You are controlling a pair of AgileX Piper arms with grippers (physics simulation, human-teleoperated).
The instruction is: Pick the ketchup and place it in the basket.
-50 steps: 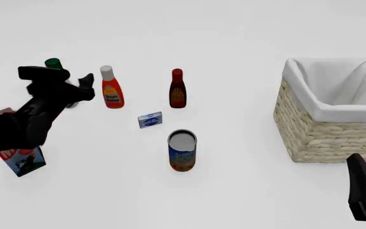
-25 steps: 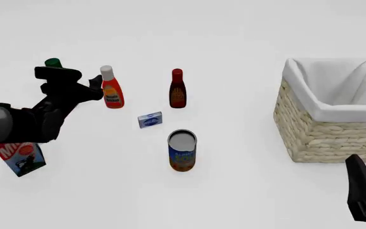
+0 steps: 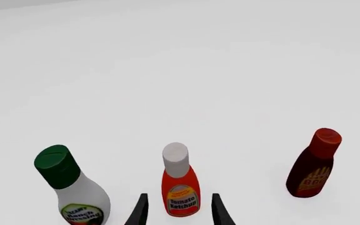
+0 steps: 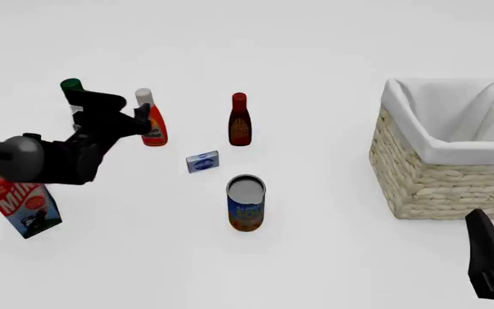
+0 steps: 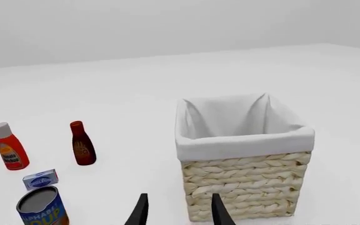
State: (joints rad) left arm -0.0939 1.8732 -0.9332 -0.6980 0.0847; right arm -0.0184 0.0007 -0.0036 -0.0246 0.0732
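Closing in from the left since a second ago, the left gripper [image 4: 141, 114] – jaws spread – brackets the upright ketchup [image 3: 180, 187], well apart from the basket [image 4: 427, 174] – next, likely a squeeze.

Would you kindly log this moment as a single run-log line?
phase: approach | left gripper: open, jaws either side of upright ketchup, not closed | right gripper: open, idle near basket | ketchup not in basket

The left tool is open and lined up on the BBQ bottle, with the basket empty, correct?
Not the BBQ bottle. The left wrist view shows the open left tool lined up on the ketchup, its fingers either side of it. The basket does look empty.
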